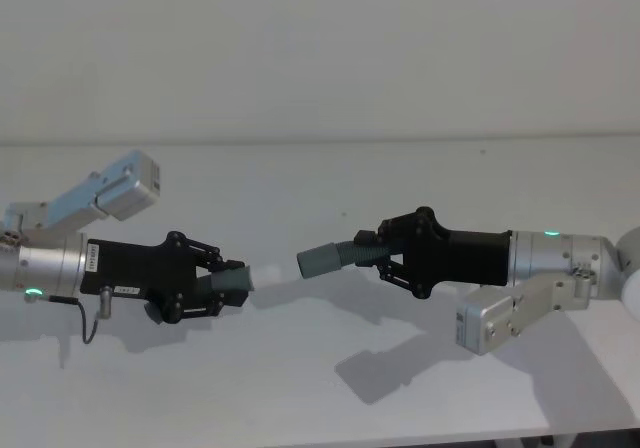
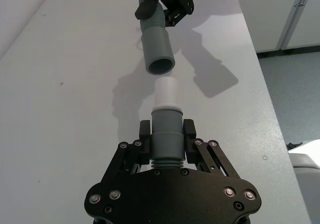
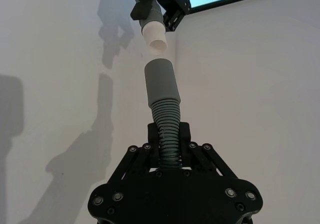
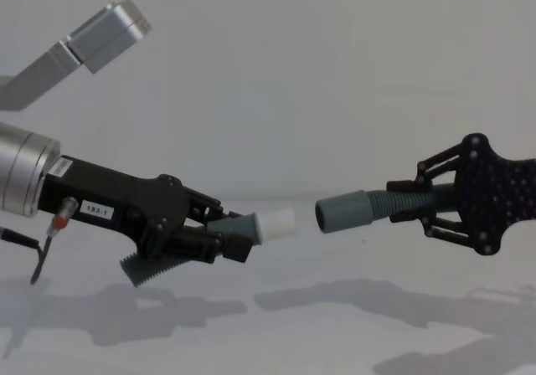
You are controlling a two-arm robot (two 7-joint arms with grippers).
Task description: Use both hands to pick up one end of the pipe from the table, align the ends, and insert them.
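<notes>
The white plug tip [image 4: 276,224] and the open grey cuff [image 4: 342,211] face each other in the air above the table [image 1: 300,398]. They are near but apart, and from the chest the tip sits slightly lower. The left gripper [image 4: 222,237] is clamped on the short piece [image 2: 165,134]. The right gripper [image 4: 423,209] is closed round the longer piece [image 3: 167,124] at its ribs. Level the 2 ends first, then push straight; the ribbed hose will likely flex.
</notes>
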